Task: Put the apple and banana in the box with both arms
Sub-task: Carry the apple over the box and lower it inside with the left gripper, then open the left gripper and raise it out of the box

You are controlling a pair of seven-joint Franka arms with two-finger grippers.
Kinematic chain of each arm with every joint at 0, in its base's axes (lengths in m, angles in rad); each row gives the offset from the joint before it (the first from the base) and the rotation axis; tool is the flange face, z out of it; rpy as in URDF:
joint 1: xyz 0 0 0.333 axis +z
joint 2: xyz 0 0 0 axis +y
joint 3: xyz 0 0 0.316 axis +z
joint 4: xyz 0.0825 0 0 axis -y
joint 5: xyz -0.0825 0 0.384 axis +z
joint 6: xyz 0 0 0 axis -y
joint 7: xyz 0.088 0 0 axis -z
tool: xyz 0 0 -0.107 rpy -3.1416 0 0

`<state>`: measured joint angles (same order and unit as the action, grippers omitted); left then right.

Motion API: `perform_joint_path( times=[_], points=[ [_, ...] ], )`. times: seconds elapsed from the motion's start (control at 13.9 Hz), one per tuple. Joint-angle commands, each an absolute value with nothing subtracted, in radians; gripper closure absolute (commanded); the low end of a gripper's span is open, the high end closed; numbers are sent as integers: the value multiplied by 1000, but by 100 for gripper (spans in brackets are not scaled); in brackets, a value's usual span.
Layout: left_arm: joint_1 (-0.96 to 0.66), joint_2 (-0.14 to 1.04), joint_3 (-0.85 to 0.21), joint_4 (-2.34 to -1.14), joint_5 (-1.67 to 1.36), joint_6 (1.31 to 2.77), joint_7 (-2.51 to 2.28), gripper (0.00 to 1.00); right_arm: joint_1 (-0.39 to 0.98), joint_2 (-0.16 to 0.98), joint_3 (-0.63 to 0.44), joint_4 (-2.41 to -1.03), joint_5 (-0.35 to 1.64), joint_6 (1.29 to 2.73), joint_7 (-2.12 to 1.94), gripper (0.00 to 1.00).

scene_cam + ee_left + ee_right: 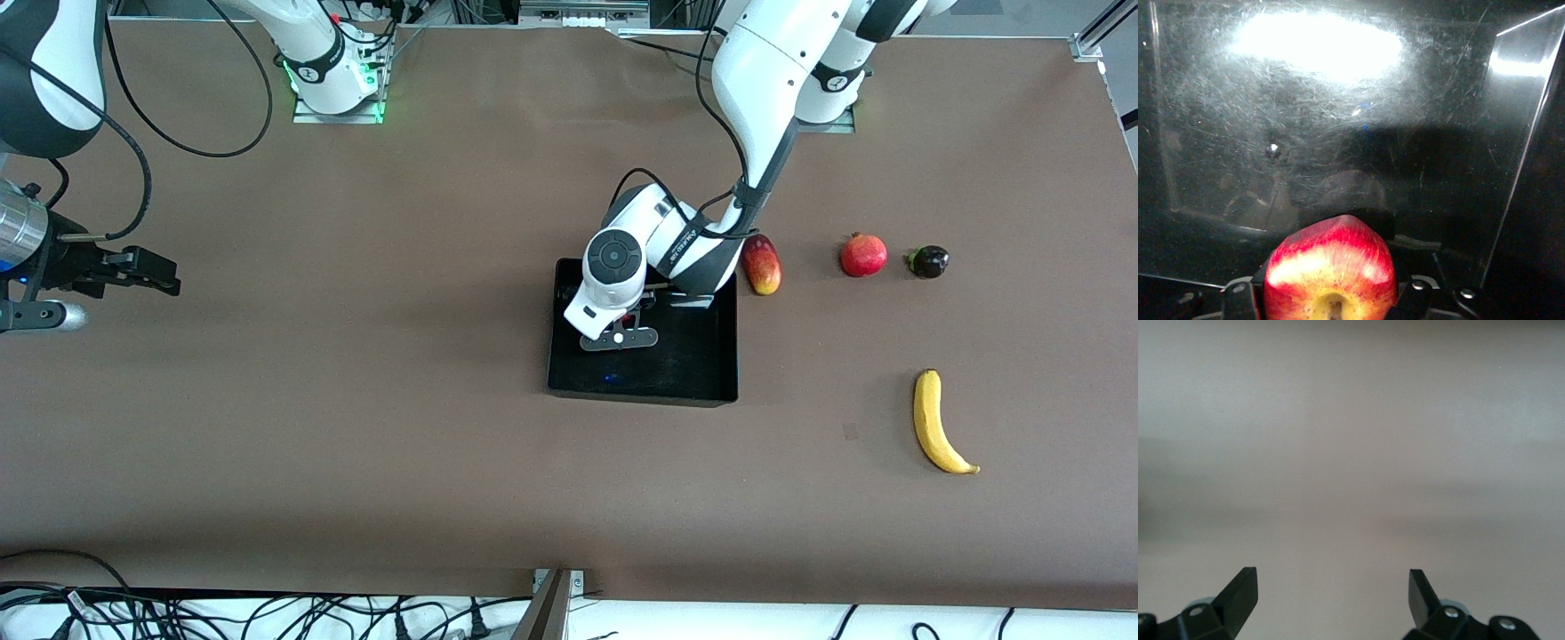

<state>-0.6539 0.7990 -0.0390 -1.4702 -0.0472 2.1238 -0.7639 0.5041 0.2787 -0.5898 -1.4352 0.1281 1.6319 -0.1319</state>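
I see my left end effector (pixel 1331 303) closed around the apple (pixel 1331 270), hanging low over the inside of the box (pixel 702 373). The box is a black bin near the middle of the tabletop (pixel 356 444). I judge the apple is held this low so it can be let go without rolling or bouncing. The bin floor under it looks bare, and the low walls stand well apart from the fruit, so there is room to release and lift straight out.

The banana (pixel 938 424) lies on the tabletop toward the left arm's end, well apart from the box and nearer the front edge, with bare surface all around it. A mango (pixel 762 264) sits just beside the box's corner, close under the left arm; a pomegranate (pixel 863 255) and a small dark fruit (pixel 927 261) line up with it toward the same end.

My right end effector (pixel 1331 597) waits with its fingers spread wide and empty over bare tabletop at the right arm's end.
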Motion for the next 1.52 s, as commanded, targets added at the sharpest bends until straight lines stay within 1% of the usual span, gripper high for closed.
perform_joint_path(
  times=[0.0, 0.07, 0.22, 0.36, 0.79, 0.87, 1.15, 1.23, 1.3, 1.44],
  points=[
    [-664, 788, -26, -1493, -64, 2138, -746, 46, 499, 267, -589, -1442, 147, 1623, -150, 0],
    [-664, 788, -26, -1491, -64, 2137, -749, 42, 499, 267, -589, -1442, 147, 1623, -150, 0],
    [-663, 788, -25, -1491, -64, 2137, -756, 25, 499, 267, -589, -1442, 147, 1623, -150, 0],
    [-658, 788, -23, -1488, -67, 2137, -764, 0, 499, 267, -589, -1442, 146, 1623, -150, 0],
    [-652, 778, 1, -1473, -74, 2123, -813, 0, 499, 265, -586, -1440, 146, 1618, -144, 0],
    [-647, 775, 11, -1448, -74, 2085, -815, 0, 500, 265, -586, -1440, 143, 1618, -144, 0],
    [-545, 767, 18, -1220, -72, 1734, -801, 0, 500, 264, -589, -1436, 133, 1618, -143, 0],
    [-522, 759, 18, -1182, -69, 1689, -784, 0, 497, 265, -592, -1427, 133, 1620, -144, 0],
    [-494, 750, 20, -1169, -66, 1675, -755, 0, 494, 267, -598, -1398, 136, 1620, -144, 0],
    [-396, 698, 20, -1180, -63, 1674, -662, 0, 491, 268, -598, -1381, 133, 1620, -144, 0]
  ],
)
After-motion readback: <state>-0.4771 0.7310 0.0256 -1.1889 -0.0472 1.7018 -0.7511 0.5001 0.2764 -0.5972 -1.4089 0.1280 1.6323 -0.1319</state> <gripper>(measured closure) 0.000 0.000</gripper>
